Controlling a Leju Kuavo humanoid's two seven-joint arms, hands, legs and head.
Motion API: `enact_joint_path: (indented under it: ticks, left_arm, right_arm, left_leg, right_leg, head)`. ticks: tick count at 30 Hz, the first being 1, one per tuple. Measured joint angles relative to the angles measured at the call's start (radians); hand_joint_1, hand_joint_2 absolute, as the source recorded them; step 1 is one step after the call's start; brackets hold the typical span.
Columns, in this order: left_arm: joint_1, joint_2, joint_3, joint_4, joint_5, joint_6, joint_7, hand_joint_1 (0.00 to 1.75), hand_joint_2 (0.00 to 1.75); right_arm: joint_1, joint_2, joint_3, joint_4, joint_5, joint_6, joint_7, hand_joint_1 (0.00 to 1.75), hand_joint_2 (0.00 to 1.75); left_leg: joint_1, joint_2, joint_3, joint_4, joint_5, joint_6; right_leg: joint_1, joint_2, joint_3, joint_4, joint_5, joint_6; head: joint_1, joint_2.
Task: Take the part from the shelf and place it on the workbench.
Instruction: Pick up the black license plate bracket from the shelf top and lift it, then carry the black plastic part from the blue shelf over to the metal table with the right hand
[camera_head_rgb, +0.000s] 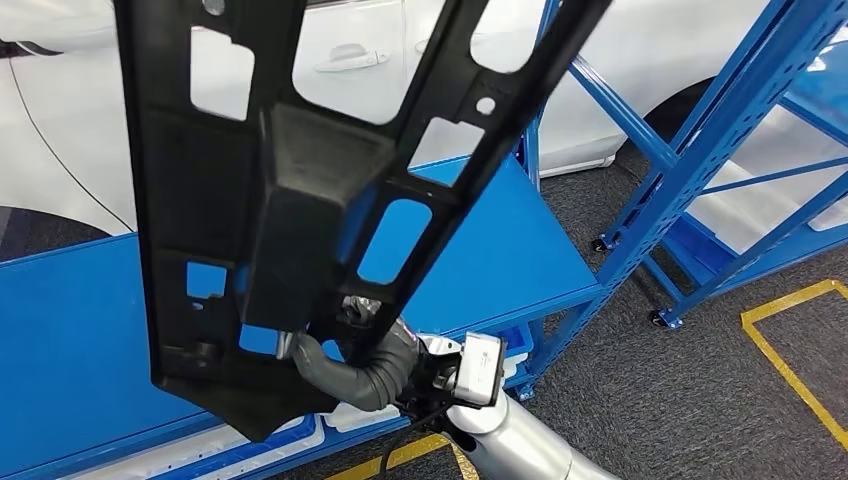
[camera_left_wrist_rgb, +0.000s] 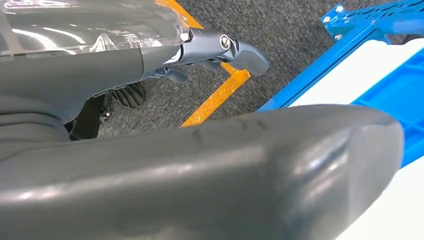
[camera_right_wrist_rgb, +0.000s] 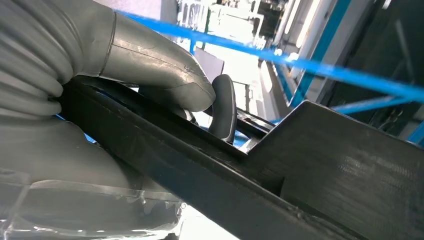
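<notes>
A big black plastic part (camera_head_rgb: 300, 180) with several cut-out windows stands nearly upright close in front of me in the head view, above the blue shelf board (camera_head_rgb: 80, 330). My right hand (camera_head_rgb: 360, 365) grips its lower edge from below. In the right wrist view the thumb (camera_right_wrist_rgb: 155, 65) lies over the part's rim (camera_right_wrist_rgb: 340, 165) and a dark finger curls behind it. My left hand (camera_left_wrist_rgb: 150, 165) hangs above the grey floor with nothing in it, its fingers (camera_left_wrist_rgb: 240, 50) stretched out.
Blue rack uprights and braces (camera_head_rgb: 680, 170) stand to the right. A white car (camera_head_rgb: 370, 60) is behind the shelf. White bins (camera_head_rgb: 350, 415) sit under the shelf board. Yellow tape (camera_head_rgb: 790, 360) marks the grey carpet at the right.
</notes>
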Motion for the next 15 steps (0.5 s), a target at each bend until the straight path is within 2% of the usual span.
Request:
enact_joint_path:
  ticks: [1, 3, 5, 6, 7, 9, 10, 11, 12, 14, 15]
  left_arm:
    - [0.000, 0.000, 0.001, 0.000, 0.000, 0.001, 0.002, 0.00, 0.00]
    - [0.000, 0.001, 0.003, 0.000, 0.000, 0.005, 0.006, 0.00, 0.00]
    - [0.002, 0.005, 0.006, 0.000, 0.000, 0.010, 0.011, 0.00, 0.00]
    - [0.003, 0.006, 0.007, 0.000, 0.000, 0.012, 0.013, 0.00, 0.00]
    - [0.003, 0.008, 0.008, 0.000, 0.000, 0.013, 0.016, 0.00, 0.00]
    - [0.004, 0.009, 0.008, 0.000, 0.000, 0.013, 0.019, 0.00, 0.00]
    - [0.005, 0.010, 0.008, 0.000, 0.000, 0.013, 0.020, 0.00, 0.00]
    - [0.006, 0.011, 0.008, 0.000, 0.000, 0.012, 0.021, 0.00, 0.00]
    - [0.006, 0.013, 0.008, 0.000, 0.000, 0.012, 0.022, 0.00, 0.00]
    - [0.005, 0.016, 0.008, 0.000, 0.000, 0.011, 0.022, 0.00, 0.00]
    - [0.003, 0.017, 0.008, 0.000, 0.000, 0.010, 0.022, 0.00, 0.00]
  right_arm:
    - [0.012, -0.009, 0.000, -0.012, 0.009, 0.007, -0.009, 1.75, 1.75]
    - [0.044, -0.027, -0.002, -0.032, 0.021, 0.015, -0.039, 1.75, 1.75]
    - [0.080, -0.039, -0.008, -0.045, 0.026, 0.012, -0.076, 1.75, 1.75]
    - [0.096, -0.043, -0.012, -0.050, 0.028, 0.010, -0.094, 1.75, 1.75]
    - [0.111, -0.045, -0.017, -0.054, 0.029, 0.008, -0.108, 1.75, 1.75]
    - [0.141, -0.052, -0.027, -0.063, 0.035, 0.008, -0.129, 1.75, 1.75]
    - [0.159, -0.057, -0.034, -0.068, 0.041, 0.009, -0.136, 1.75, 1.75]
    - [0.177, -0.061, -0.041, -0.074, 0.047, 0.011, -0.143, 1.75, 1.75]
    - [0.193, -0.065, -0.048, -0.080, 0.053, 0.012, -0.148, 1.75, 1.75]
    - [0.214, -0.073, -0.061, -0.094, 0.059, 0.018, -0.153, 1.75, 1.75]
    - [0.222, -0.076, -0.067, -0.102, 0.060, 0.022, -0.154, 1.75, 1.75]
  left_leg:
    - [-0.001, 0.000, -0.001, 0.000, 0.003, -0.004]
    - [-0.001, 0.000, -0.003, -0.003, 0.010, -0.015]
    - [0.000, 0.000, -0.009, 0.001, 0.001, -0.026]
    - [-0.001, 0.000, -0.017, 0.021, -0.021, -0.030]
    - [-0.001, 0.000, -0.030, 0.060, -0.058, -0.032]
    - [0.000, 0.000, -0.065, 0.182, -0.144, -0.038]
    - [0.001, 0.000, -0.073, 0.232, -0.171, -0.041]
    - [0.001, 0.000, -0.066, 0.251, -0.181, -0.043]
    - [0.001, 0.000, -0.037, 0.226, -0.172, -0.044]
    - [0.003, 0.000, 0.060, 0.086, -0.135, -0.043]
    - [0.002, -0.001, 0.098, 0.024, -0.118, -0.039]
  right_leg:
    - [0.003, 0.000, 0.017, -0.035, 0.011, -0.003]
    - [0.007, 0.000, 0.018, -0.046, 0.020, -0.006]
    - [0.001, -0.003, 0.014, -0.059, 0.035, -0.014]
    - [-0.003, -0.005, 0.010, -0.066, 0.045, -0.019]
    - [-0.006, -0.007, 0.004, -0.072, 0.054, -0.023]
    - [-0.004, -0.009, -0.015, -0.072, 0.069, -0.026]
    - [-0.003, -0.009, -0.026, -0.070, 0.077, -0.026]
    - [-0.003, -0.010, -0.039, -0.068, 0.084, -0.025]
    - [-0.004, -0.010, -0.052, -0.064, 0.092, -0.023]
    - [-0.006, -0.008, -0.075, -0.052, 0.106, -0.015]
    - [-0.005, -0.007, -0.083, -0.046, 0.111, -0.010]
  head:
    - [0.000, 0.000]
    - [0.000, 0.000]
    - [0.000, 0.000]
    - [0.000, 0.000]
    - [0.000, 0.000]
    - [0.000, 0.000]
    - [0.000, 0.000]
    - [0.000, 0.000]
    - [0.000, 0.000]
    - [0.000, 0.000]
    - [0.000, 0.000]
